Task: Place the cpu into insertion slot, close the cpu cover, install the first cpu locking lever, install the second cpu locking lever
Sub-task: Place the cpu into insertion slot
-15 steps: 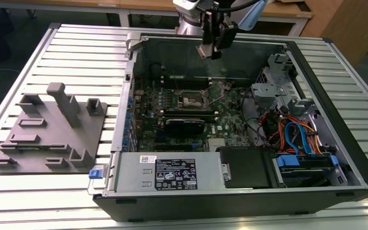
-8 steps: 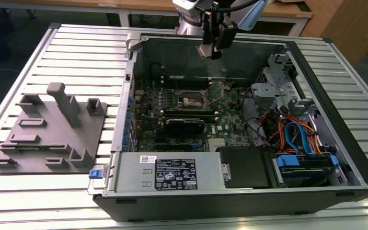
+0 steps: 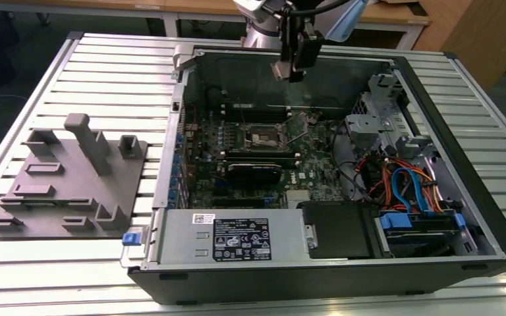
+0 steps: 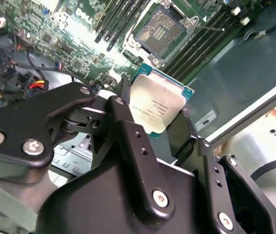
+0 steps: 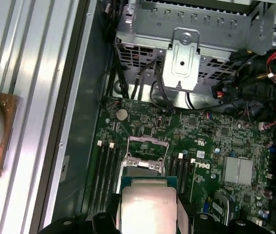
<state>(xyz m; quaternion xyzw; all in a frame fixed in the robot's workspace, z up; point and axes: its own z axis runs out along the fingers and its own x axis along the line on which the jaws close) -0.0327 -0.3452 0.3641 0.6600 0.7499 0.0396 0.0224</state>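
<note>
My gripper hangs over the back part of the open computer case, shut on the cpu. The chip's silvery top faces both wrist cameras, with a black finger on either side of the cpu. The insertion slot lies on the green motherboard, well below the chip. In the second wrist view the insertion slot is bare, its dark contact field showing inside the metal border. A thin silvery frame that looks like the cpu cover stands raised beside the slot.
A grey labelled power supply box fills the case's front. A long black module lies just in front of the slot. A metal drive cage and coloured cables sit on the exterior view's right. A grey fixture stands outside the case.
</note>
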